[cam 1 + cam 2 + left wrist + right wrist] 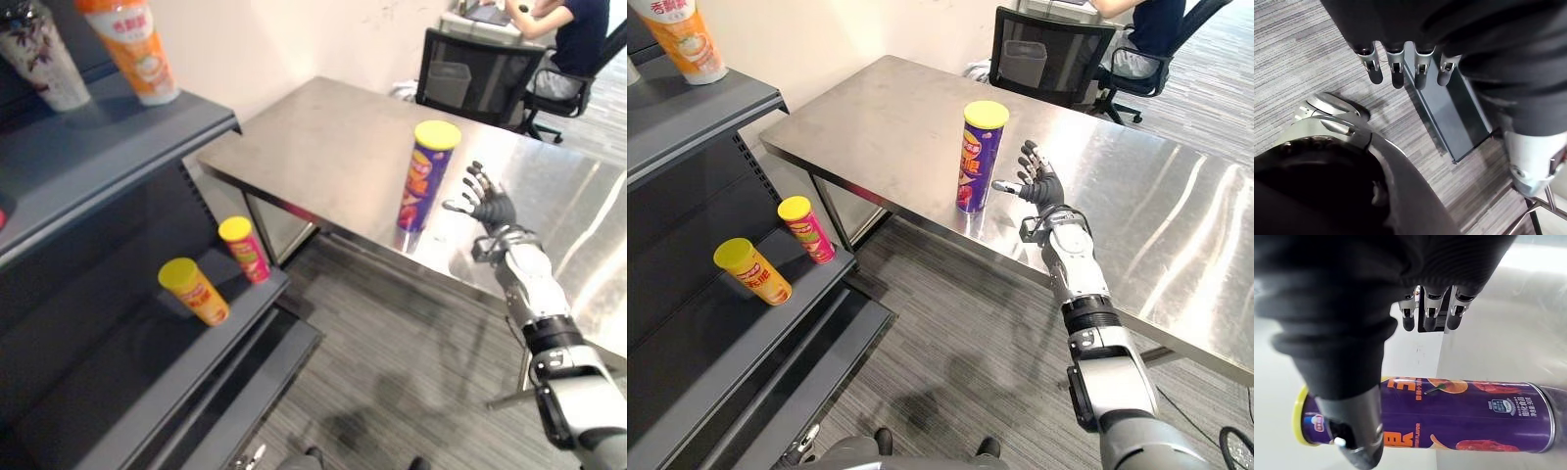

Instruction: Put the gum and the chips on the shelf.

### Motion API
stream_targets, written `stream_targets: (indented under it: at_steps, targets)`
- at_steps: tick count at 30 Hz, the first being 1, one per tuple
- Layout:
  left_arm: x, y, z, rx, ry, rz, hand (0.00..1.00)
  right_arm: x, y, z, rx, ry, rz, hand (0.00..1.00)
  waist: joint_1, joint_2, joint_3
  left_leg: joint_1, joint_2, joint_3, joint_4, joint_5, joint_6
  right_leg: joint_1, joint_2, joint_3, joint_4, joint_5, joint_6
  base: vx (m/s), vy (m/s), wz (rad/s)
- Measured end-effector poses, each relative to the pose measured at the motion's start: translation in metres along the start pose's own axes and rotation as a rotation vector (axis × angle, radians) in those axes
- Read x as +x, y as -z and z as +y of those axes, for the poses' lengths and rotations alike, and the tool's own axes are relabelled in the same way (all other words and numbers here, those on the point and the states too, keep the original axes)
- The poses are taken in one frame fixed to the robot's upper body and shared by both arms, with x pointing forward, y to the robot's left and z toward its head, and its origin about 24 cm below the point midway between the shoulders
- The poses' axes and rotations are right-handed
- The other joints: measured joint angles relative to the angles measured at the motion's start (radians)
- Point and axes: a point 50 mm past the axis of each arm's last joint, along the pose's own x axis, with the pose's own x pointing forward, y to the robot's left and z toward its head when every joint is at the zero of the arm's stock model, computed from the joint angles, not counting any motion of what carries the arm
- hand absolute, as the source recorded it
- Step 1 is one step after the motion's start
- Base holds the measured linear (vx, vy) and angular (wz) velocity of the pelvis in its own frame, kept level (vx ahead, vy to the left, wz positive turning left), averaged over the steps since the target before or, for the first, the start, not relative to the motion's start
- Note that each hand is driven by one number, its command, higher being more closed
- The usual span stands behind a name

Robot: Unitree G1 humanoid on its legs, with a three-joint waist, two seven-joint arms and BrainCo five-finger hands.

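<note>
On the shelf stand two yellow-lidded cans.

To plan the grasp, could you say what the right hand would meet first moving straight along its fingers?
Probably nothing close: the right hand points past the purple chips can, which stands thumb-side, over bare steel table toward the black chair; depth is unclear.

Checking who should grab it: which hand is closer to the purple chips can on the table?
Right. The right hand is open just beside the purple chips can. The left hand hangs low over the floor, off the table.
</note>
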Motion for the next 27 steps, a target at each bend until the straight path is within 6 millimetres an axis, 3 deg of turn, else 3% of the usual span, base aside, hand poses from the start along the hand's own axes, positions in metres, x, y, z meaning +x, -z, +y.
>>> stream_targets:
  at_steps: [16, 20, 27]
  targets:
    - [-0.001, 0.001, 0.000, 0.000, 0.012, -0.003, 0.00, 0.013, -0.005, -0.001, 0.029, 0.016, 0.035, 0.00, 0.009, 0.002, 0.035, 0.001, -0.010, -0.021, 0.000, 0.006, 0.004, 0.015, -0.009, -0.021, -0.002, 0.002, 0.001, 0.00, -0.001, 0.03]
    - [-0.002, 0.001, -0.001, 0.002, 0.015, -0.004, 0.00, 0.018, -0.011, -0.002, 0.025, 0.023, 0.025, 0.00, 0.028, 0.005, 0.063, 0.000, -0.012, -0.031, 0.002, 0.010, 0.004, 0.021, -0.010, -0.032, -0.002, 0.002, 0.001, -0.03, -0.005, 0.09]
    - [-0.005, 0.009, 0.000, 0.012, 0.022, 0.024, 0.00, 0.025, -0.019, -0.002, 0.026, 0.033, 0.015, 0.00, 0.035, 0.007, 0.067, -0.017, -0.022, -0.059, 0.003, 0.017, 0.006, 0.021, -0.018, -0.062, 0.000, 0.002, 0.001, 0.00, 0.000, 0.12]
